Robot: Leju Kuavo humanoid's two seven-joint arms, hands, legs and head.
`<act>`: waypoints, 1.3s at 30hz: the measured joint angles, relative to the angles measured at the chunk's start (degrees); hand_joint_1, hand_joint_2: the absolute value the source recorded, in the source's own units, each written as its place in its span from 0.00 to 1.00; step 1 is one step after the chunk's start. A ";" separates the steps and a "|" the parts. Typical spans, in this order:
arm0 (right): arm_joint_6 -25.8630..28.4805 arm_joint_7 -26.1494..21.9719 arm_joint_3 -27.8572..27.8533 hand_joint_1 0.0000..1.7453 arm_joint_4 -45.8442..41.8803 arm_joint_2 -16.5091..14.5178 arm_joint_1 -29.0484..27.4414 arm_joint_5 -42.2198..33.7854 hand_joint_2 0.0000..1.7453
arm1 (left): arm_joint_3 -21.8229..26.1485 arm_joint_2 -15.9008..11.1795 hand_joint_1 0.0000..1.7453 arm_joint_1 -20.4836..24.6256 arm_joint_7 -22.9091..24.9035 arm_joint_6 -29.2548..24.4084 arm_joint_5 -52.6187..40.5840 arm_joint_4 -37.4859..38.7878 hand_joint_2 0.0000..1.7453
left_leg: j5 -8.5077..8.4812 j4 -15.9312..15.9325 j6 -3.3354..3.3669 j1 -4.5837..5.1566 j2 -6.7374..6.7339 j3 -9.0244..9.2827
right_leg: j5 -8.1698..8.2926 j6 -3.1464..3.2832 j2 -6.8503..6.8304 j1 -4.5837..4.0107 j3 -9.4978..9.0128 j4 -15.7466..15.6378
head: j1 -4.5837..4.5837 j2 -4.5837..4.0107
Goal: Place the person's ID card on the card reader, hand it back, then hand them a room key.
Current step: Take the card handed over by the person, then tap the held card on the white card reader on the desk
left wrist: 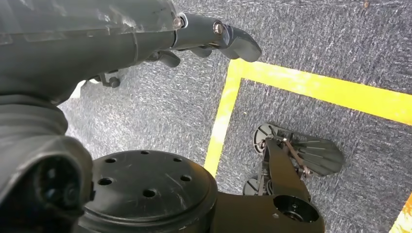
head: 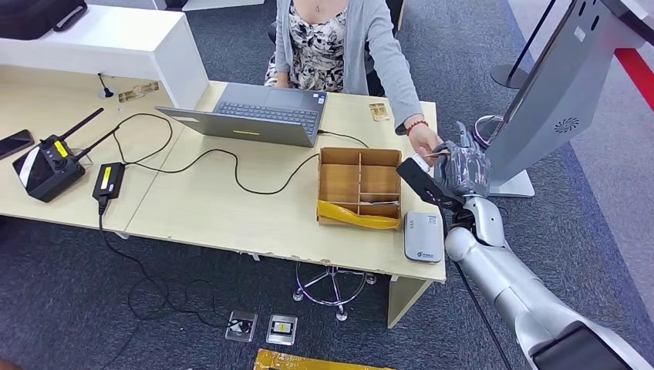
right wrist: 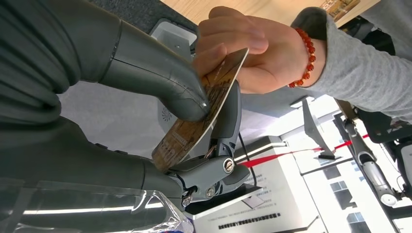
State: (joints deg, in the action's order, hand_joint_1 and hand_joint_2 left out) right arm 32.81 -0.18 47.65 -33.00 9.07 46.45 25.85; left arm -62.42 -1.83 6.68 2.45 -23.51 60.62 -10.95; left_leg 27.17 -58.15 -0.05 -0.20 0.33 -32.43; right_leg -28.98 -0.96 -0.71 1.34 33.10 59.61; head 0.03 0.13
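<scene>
Right hand (right wrist: pixel 194 111) pinches the card (right wrist: pixel 201 109) between thumb and darker fingers, past the table's right end, well above its edge. Card's long axis runs from the hand toward the person's hand (right wrist: pixel 248 53), whose fingers touch its far end; a red bead bracelet (right wrist: pixel 307 60) sits on that wrist. In the head view the right hand (head: pixel 460 166) meets the person's hand (head: pixel 424 139) beside the divided cardboard box (head: pixel 360 187). The grey card reader (head: pixel 423 237) lies flat near the table's front corner, just beside the box. A laptop (head: pixel 258 113), black cables, a radio controller (head: pixel 48 166) and a phone (head: pixel 15 143) rest on the pale wooden table (head: pixel 216 208). A grey kiosk stand (head: pixel 551 100) rises right of the hand. Left hand (left wrist: pixel 204 36) hangs over grey carpet with yellow tape (left wrist: pixel 311 87), its fingers loosely apart, holding nothing.
</scene>
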 joint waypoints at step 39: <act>0.55 -0.02 0.24 1.00 2.49 1.67 -0.53 -3.06 1.00 | 0.00 0.26 0.00 -0.06 0.87 -0.90 1.27 0.11 0.00 | 0.01 0.00 0.00 0.00 -0.08 0.01 | 0.00 0.00 0.11 0.00 0.04 -0.01 | -0.01 0.00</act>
State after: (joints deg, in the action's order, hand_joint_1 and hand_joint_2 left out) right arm 33.35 -0.20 47.89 -30.51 10.74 45.92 22.79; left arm -62.42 -1.57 6.62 3.32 -24.41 61.89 -10.84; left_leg 27.18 -58.15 -0.05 -0.20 0.26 -32.42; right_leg -28.98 -0.96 -0.60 1.34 33.14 59.61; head 0.03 0.13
